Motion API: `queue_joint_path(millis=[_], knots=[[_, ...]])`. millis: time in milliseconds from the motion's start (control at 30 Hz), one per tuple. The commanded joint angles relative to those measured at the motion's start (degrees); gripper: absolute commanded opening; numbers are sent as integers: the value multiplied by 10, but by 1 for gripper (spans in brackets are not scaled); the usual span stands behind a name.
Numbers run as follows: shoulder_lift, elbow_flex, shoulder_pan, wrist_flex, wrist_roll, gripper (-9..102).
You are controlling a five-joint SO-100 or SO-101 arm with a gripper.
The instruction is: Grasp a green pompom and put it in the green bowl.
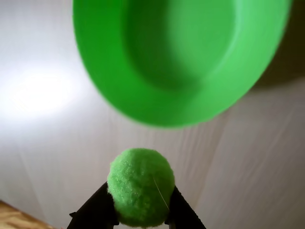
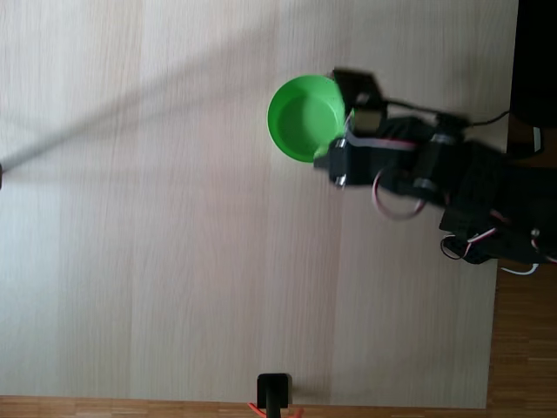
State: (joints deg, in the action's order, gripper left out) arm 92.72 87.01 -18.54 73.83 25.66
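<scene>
One pompom (image 1: 141,187), one bowl (image 1: 181,57). In the wrist view the gripper (image 1: 141,210) has its two black fingers (image 1: 97,210) clamped on either side of the pompom, held above the pale table (image 1: 248,162), near the bowl's rim. In the fixed view the arm (image 2: 409,165) overlaps the bowl's (image 2: 300,117) right edge; bowl interior looks bare.

- My gripper (image 1: 141,217) enters from the bottom edge; its two black fingers (image 1: 97,210) clamp the green pompom (image 1: 140,186) from both sides.
- The green bowl (image 1: 143,102) occupies the upper frame, blurred, its cavity facing the camera.
- The pale table (image 1: 47,143) lies beneath; pompom and bowl are apart.
</scene>
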Motion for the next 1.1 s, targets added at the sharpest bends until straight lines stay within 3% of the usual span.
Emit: queue_joint_path(millis=[0,333,633,833,1067], knots=[[4,-31,-47,1,25,5],[-72,-33,-104,-53,37,6],[-75,-27,-101,-71,34,21],[-71,-27,-90,-67,40,19],[44,-11,19,-43,32,11]])
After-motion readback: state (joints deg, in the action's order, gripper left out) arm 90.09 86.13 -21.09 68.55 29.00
